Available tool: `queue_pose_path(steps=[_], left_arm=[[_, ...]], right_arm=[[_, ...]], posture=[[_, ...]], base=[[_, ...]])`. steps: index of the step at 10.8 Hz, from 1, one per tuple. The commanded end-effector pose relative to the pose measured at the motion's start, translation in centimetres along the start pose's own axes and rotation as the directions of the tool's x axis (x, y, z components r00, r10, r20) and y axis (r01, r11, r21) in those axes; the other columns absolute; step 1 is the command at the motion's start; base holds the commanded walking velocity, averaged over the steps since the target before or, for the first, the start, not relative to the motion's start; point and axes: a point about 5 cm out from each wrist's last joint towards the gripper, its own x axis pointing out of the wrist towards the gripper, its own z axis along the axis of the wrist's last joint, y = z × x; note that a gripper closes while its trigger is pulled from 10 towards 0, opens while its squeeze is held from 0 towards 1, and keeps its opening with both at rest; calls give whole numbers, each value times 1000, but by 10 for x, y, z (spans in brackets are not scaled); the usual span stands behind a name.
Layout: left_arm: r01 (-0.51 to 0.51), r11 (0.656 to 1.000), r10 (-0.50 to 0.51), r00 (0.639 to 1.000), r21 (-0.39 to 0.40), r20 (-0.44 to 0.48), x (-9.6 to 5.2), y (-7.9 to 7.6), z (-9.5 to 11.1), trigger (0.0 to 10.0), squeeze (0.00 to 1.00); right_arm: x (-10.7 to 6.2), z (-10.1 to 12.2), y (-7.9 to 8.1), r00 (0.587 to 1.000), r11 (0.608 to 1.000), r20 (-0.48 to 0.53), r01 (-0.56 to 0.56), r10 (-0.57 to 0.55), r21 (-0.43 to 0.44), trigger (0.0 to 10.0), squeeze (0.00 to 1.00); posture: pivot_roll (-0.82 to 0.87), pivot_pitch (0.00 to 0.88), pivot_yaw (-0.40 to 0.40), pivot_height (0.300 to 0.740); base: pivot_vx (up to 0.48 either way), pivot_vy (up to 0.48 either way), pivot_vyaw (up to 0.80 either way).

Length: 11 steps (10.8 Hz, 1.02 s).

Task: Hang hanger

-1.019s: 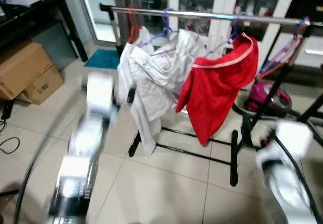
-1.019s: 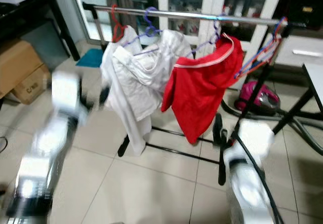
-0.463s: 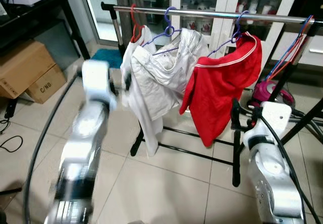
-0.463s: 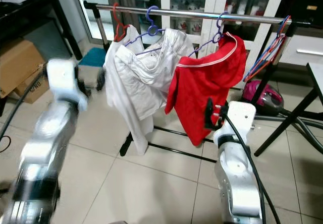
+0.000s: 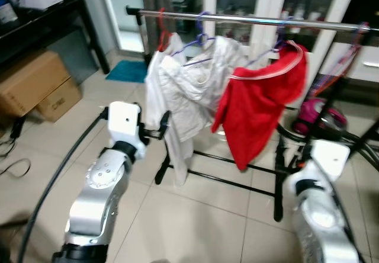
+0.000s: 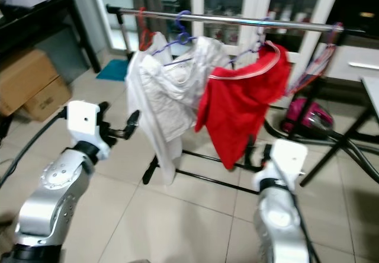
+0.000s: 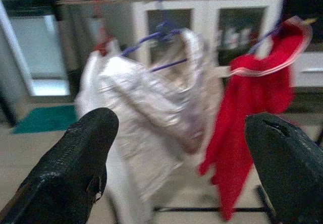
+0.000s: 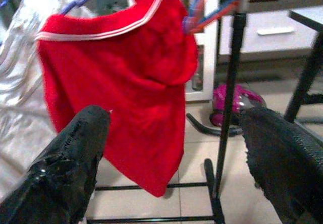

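While blurred, left gripper (image 5: 155, 125) spread, seemingly empty

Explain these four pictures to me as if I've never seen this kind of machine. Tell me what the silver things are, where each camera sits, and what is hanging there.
The silver things are the two arms of a walking humanoid robot. Two pictures come from cameras in its head, looking forward and down. There the left gripper is raised beside the hanging clothes, and the right arm sits lower, near the rack's foot.

The other two pictures come from a camera on each wrist, looking out between that gripper's two black fingers. Both pairs stand wide apart and hold nothing.

In front of the robot is a clothes rack with a metal rail. On it hang a white garment and a red garment, each on a purple hanger. At the rail's right end hang some blurred coloured hangers. On the tiled floor are cardboard boxes and a pink vacuum cleaner.
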Motion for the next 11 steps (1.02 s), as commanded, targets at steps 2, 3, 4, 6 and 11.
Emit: queue_pose_path(steps=[2, 3, 4, 6, 11], left_arm=[[72, 997, -72, 997, 38, 7, 7, -8, 10, 10000, 675], [52, 997, -52, 999, 59, -1, 8, -4, 7, 10000, 918], [7, 999, -6, 1000, 43, -18, 6, 2, 5, 10000, 914], [22, 998, -20, 1000, 58, -22, 3, -2, 4, 10000, 914], [61, 990, -62, 998, 126, 4, 4, -9, 12, 10000, 906]], right_arm=[[2, 10, 11, 997, 998, 31, -64, 63, 23, 10000, 1000], [4, 8, 14, 998, 998, 25, -62, 61, 33, 10000, 1000], [8, 14, 19, 997, 998, 56, -47, 45, 33, 10000, 1000], [12, 18, 30, 988, 990, 95, -127, 121, 54, 10000, 1000], [16, 21, 42, 979, 977, 48, -201, 198, 71, 10000, 1000]], posture=[[58, 0, 96, 740], [61, 0, 87, 740], [75, 0, 83, 740], [86, 0, 67, 740], [93, 0, 67, 740]], base=[[458, 0, 400], [458, 0, 800], [439, 0, 0], [441, 0, 0], [436, 0, 0]])
